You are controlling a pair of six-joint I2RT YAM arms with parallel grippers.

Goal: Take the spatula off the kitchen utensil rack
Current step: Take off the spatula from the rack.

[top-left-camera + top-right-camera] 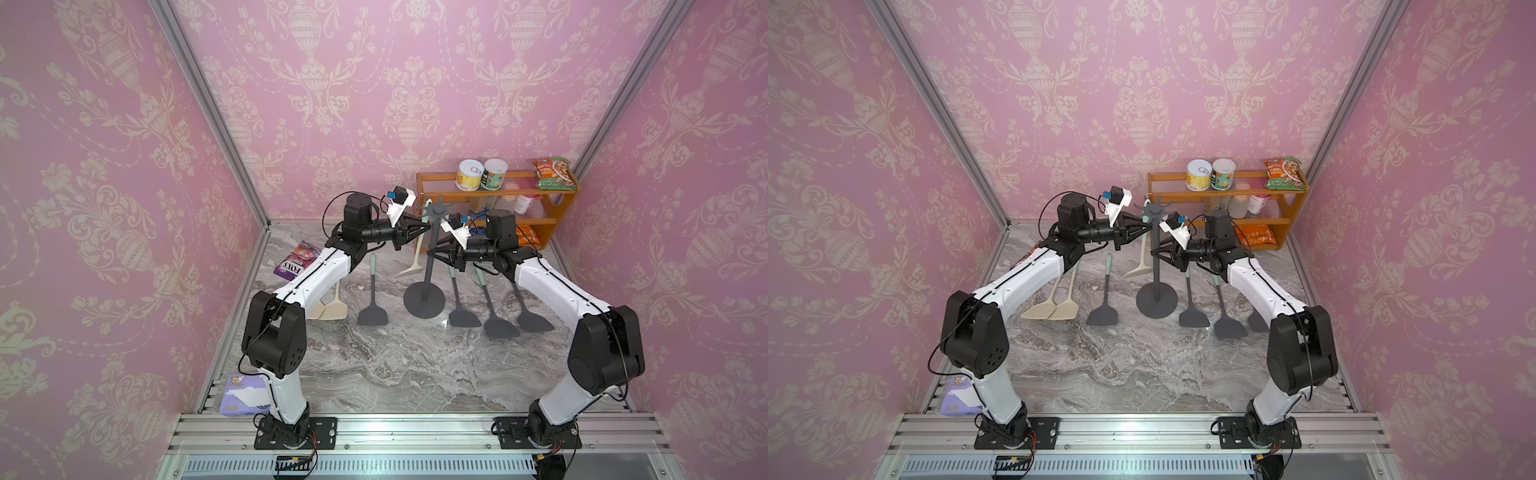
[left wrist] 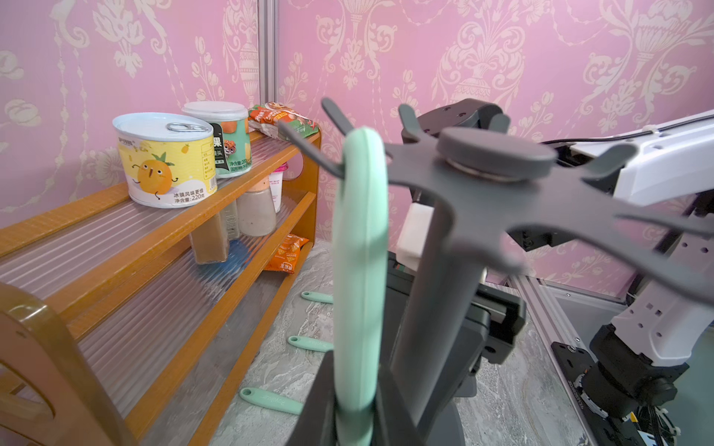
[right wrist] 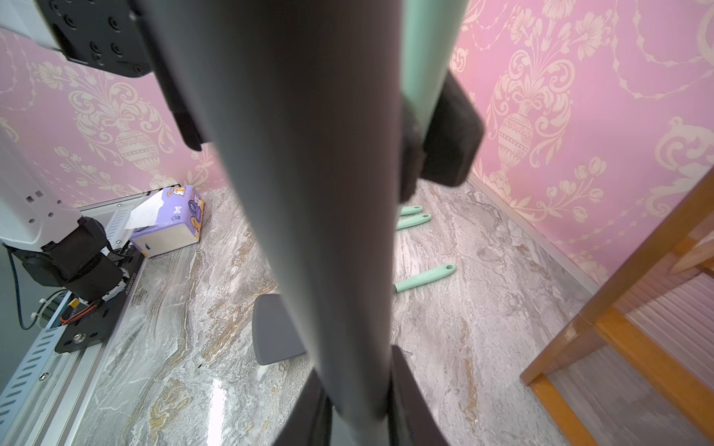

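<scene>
1. Rate the task as begun but not finished: grasp made, unhooking and carrying away left to do.
2. Locate the spatula [image 1: 418, 251] near the centre of the frame in both top views, hanging by its mint-green handle from a hook [image 2: 309, 148] of the kitchen utensil rack [image 1: 428, 274], cream blade downward. Treat contact between the blade and the table [image 1: 395, 365] as not discernible.
3. Read the left gripper [image 1: 424, 227] as clenched on that mint handle, a little below the hook. Confirm in the left wrist view, with the handle running up from between the two fingers.
4. Read the right gripper [image 1: 432, 251] as clamped around the rack's upright pole, lower than the left grip, apparently to steady the stand.
5. Place the spatula just left of the pole in the top views, close beside it, with the left claw reaching in from frame left.
6. Expect the remaining move to call for lifting the handle's loop up over the hook tip, then drawing it toward frame left while holding the pole.
7. Disregard the other spatulas [image 1: 372, 299], flat on the table around the rack's base.
</scene>
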